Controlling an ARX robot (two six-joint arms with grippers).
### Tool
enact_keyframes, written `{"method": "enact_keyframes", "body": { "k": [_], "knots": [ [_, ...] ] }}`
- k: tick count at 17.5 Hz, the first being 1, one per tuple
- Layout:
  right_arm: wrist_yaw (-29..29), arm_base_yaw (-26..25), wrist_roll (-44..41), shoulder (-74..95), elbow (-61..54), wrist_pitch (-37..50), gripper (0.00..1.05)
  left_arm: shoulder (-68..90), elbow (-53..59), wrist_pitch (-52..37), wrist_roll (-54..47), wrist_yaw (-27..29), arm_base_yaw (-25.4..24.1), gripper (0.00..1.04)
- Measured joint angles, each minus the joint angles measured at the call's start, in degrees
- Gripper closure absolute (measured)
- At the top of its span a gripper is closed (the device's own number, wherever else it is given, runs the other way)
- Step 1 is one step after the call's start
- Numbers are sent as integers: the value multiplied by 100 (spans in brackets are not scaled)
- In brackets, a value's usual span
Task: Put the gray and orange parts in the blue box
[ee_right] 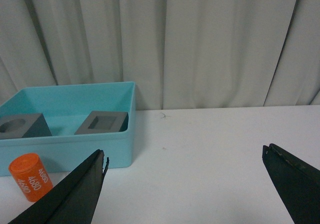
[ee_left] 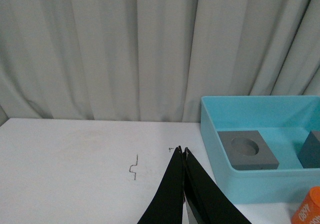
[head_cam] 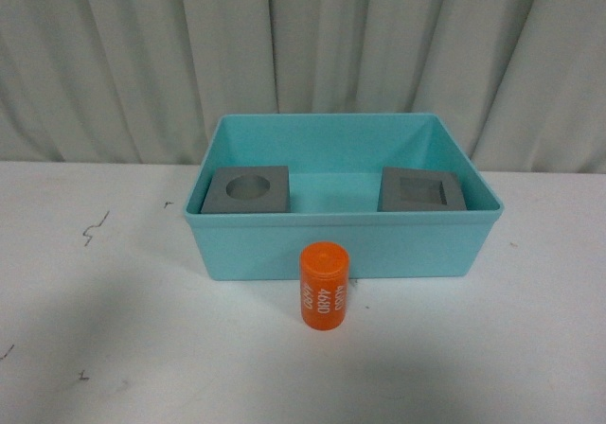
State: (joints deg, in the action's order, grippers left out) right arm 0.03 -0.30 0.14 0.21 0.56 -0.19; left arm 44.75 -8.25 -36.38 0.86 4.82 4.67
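Already both gray cubes sit inside the turquoise-blue bin (head_cam: 417, 249): the round-recess cube (head_cam: 248, 189) at 9 o'clock, the square-recess cube (head_cam: 421, 191) at 3 o'clock. The orange cylinder (head_cam: 324, 287) stands upright on the white worktop (head_cam: 114, 339) at the bin's 6 o'clock, just beside its wall. The left fingers (ee_left: 176, 184) are pressed together, empty; the right fingers (ee_right: 82, 186) are spread wide, empty.
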Motion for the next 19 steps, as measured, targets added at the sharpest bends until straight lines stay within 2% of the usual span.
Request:
{"method": "enact_keyframes", "body": {
  "k": [1,2,8,9,19],
  "knots": [
    [0,0,0,0,0,0,6,-199,109,105,-4,-358,-295,103],
    [4,0,0,0,0,-2,6,-396,219,227,0,-402,-483,103],
    [0,0,0,0,0,0,6,-1561,581,981,-4,-476,-457,103],
    [0,0,0,0,0,0,6,-1620,758,743,-2,-479,-457,103],
    [0,0,0,0,0,0,6,-3171,767,2337,-2,-479,-457,103]
  ]
}}
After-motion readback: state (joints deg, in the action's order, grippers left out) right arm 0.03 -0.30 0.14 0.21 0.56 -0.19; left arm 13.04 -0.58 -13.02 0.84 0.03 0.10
